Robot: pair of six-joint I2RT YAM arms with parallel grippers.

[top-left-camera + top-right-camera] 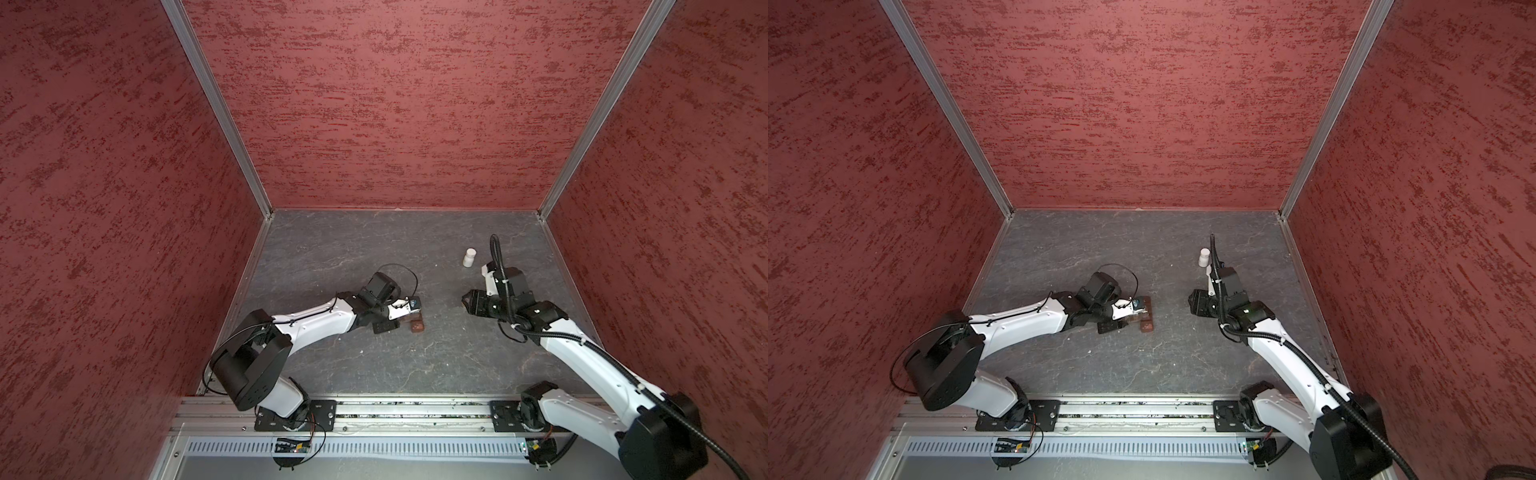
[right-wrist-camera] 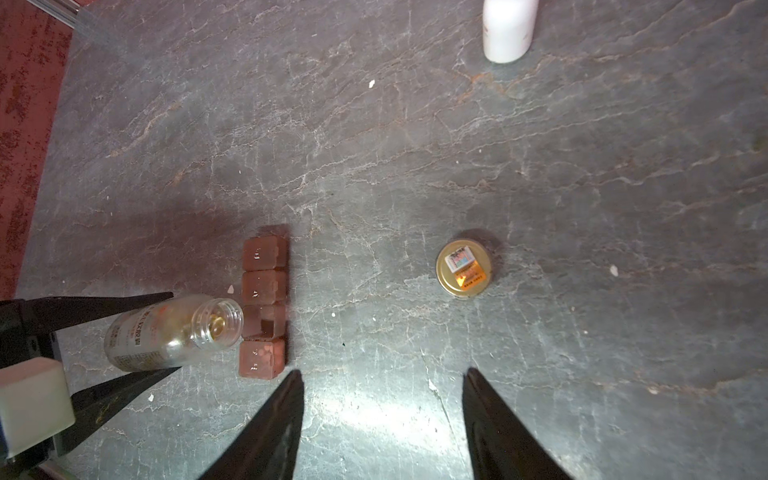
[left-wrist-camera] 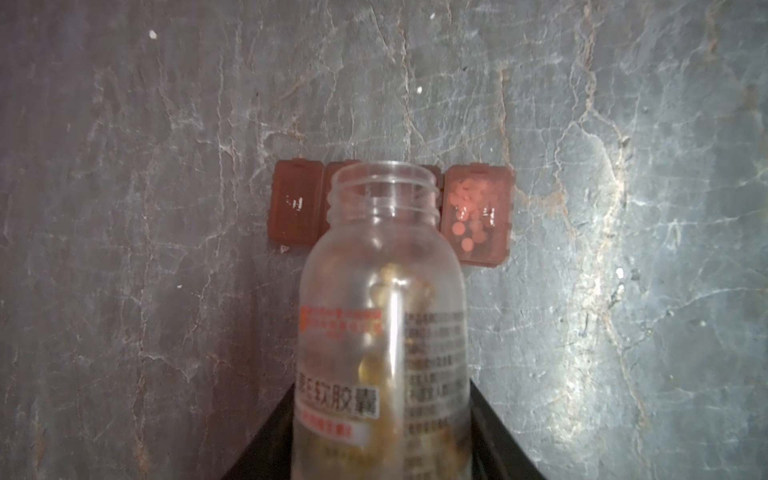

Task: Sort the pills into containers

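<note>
My left gripper (image 3: 382, 388) is shut on a clear bottle (image 3: 382, 316) that holds yellow softgel pills (image 3: 370, 365). The uncapped bottle (image 2: 174, 332) lies nearly level, its mouth at the open third compartment (image 2: 264, 320) of the containers (image 2: 264, 286), a brown strip of square boxes. The end compartment (image 3: 476, 214) shows several round pills through its closed lid. In both top views the left gripper (image 1: 409, 311) (image 1: 1136, 309) hangs over the strip (image 1: 417, 325) (image 1: 1147, 326). My right gripper (image 2: 383, 372) (image 1: 468, 302) stands open and empty, to the right of the strip.
The bottle's gold cap (image 2: 464, 269) lies on the grey slate table (image 2: 582, 187) right of the strip. A small white bottle (image 2: 508, 29) (image 1: 469, 257) (image 1: 1204, 257) stands farther back. Small white crumbs (image 2: 371, 84) dot the table. Red walls enclose three sides.
</note>
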